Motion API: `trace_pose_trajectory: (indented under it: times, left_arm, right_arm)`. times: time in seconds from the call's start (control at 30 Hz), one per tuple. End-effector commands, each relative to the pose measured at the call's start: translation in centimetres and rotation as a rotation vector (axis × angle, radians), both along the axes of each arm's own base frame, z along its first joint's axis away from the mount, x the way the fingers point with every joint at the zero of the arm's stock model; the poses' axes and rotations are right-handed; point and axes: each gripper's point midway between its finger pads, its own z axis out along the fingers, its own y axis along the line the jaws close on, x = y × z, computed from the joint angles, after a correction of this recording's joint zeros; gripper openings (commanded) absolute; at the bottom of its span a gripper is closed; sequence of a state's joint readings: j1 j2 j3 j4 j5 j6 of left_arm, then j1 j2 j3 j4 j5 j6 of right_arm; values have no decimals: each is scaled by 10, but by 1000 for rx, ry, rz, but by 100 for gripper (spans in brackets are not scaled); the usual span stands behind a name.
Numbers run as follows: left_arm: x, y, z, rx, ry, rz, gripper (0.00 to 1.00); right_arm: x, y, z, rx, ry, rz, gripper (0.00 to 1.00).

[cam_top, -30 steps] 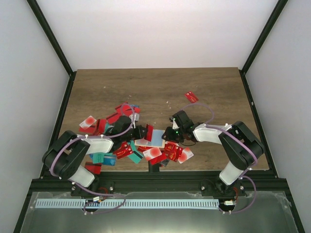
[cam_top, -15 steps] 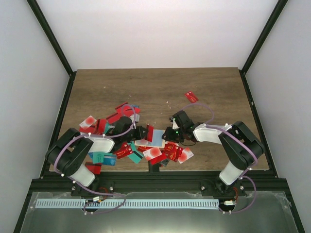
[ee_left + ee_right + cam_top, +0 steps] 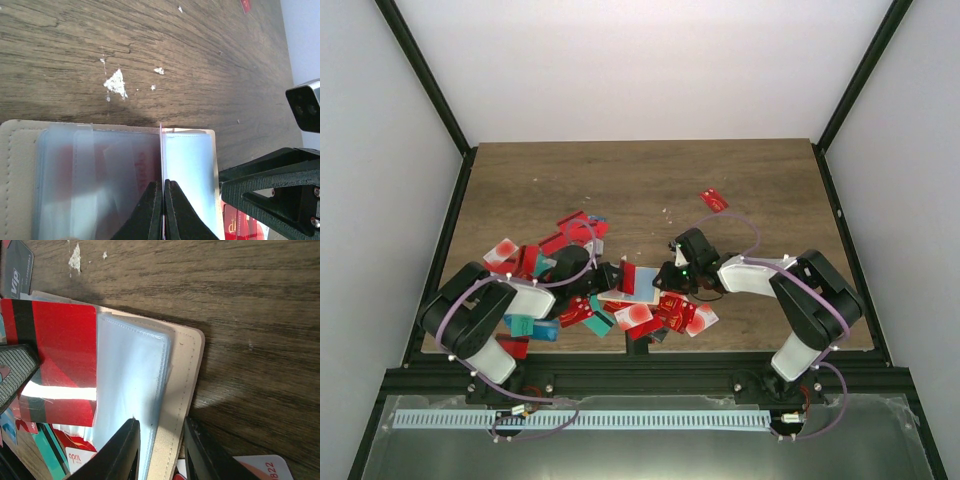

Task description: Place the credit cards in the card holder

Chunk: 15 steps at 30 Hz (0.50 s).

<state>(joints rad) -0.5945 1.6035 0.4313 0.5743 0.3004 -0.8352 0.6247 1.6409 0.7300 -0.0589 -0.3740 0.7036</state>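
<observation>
Loose credit cards (image 3: pixel 535 255) lie scattered along the left side of the table (image 3: pixel 650 180), mostly red with a few teal and white ones, overlapping each other. They sit close by my left arm, so I judge they wait there as the stock to load.

My left gripper (image 3: pixel 163 185) is clamped tight on one red card (image 3: pixel 628 275). I hold it on edge, so my left wrist view shows only a thin line rising from between my fingertips. I judge I keep it upright so its leading edge can find a sleeve mouth and not lie flat on the plastic. That edge stands at the seam between two clear sleeves.

The card holder (image 3: pixel 642 287) lies open on the wood near the front edge, between my two grippers, with loose cards around and partly under it. It has a beige stitched cover and pale blue inside under clear plastic pockets. The left pockets show red shapes through them, so I judge some cards are already in. The right pocket looks plain blue.

My right gripper (image 3: pixel 160 422) is closed on the holder's beige border, one finger on the sleeve side and the other at the outer edge. I judge this grip steadies the holder against the push of the card.

Further right and back, a lone red card (image 3: pixel 714 200) lies well apart.
</observation>
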Motion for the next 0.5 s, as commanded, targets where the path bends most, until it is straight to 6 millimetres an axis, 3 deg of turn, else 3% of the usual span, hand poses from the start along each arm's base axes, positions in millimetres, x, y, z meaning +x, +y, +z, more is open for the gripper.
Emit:
trace_pose_trajectory:
  times: [0.0, 0.47]
  left_arm:
    - [-7, -1, -7, -18, 29, -1, 4]
    - [-14, 1, -7, -50, 86, 20, 4]
  right_arm:
    - [-8, -10, -14, -37, 42, -11, 27]
    - [-11, -11, -18, -38, 55, -16, 27]
